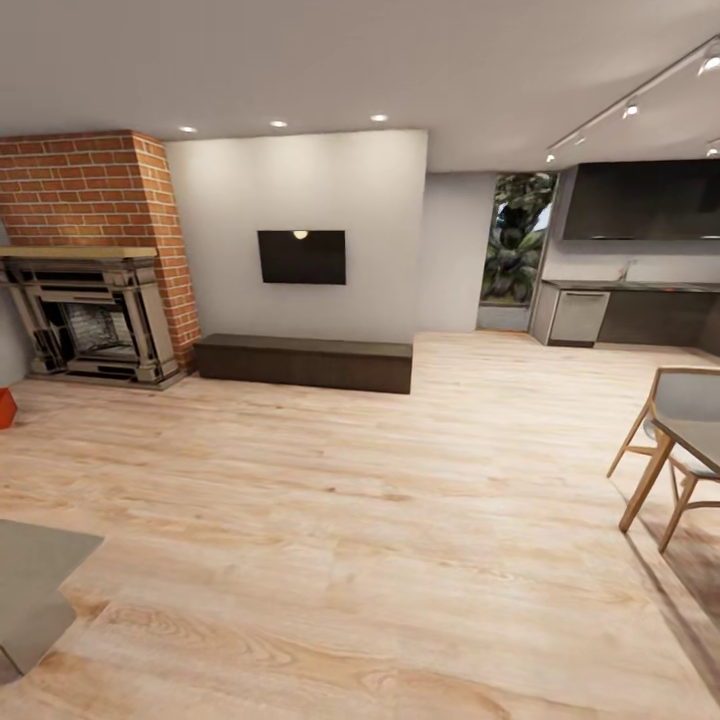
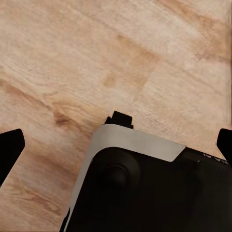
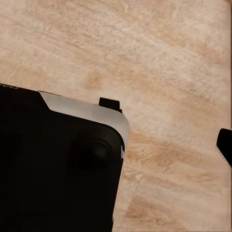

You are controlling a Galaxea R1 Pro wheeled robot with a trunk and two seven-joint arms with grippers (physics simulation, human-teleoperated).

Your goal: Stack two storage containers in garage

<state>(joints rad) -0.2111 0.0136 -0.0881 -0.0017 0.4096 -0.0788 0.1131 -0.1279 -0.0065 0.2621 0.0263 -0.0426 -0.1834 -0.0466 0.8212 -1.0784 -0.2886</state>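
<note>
I face the living room: light wood-plank floor point(image 1: 330, 520), a red brick fireplace point(image 1: 95, 300) with a pale mantel, a black wall TV point(image 1: 302, 257) and a long dark low cabinet point(image 1: 305, 362). A red-orange corner of one storage container point(image 1: 5, 408) pokes in at the left edge, on the floor in front of the fireplace; the rest of it is cut off. The second container is out of view. My left gripper point(image 2: 116, 145) hangs open over the planks, with nothing between its fingers. Only one black fingertip point(image 3: 225, 145) of my right gripper point(image 3: 116, 145) shows, set wide, nothing held.
A grey rug or cushion corner point(image 1: 35, 590) lies at the near left. A wooden chair and table point(image 1: 680, 440) stand at the right. A kitchen counter point(image 1: 625, 310) and a doorway with plants point(image 1: 515, 250) are at the back right. My own dark base point(image 2: 150, 193) lies under both wrists.
</note>
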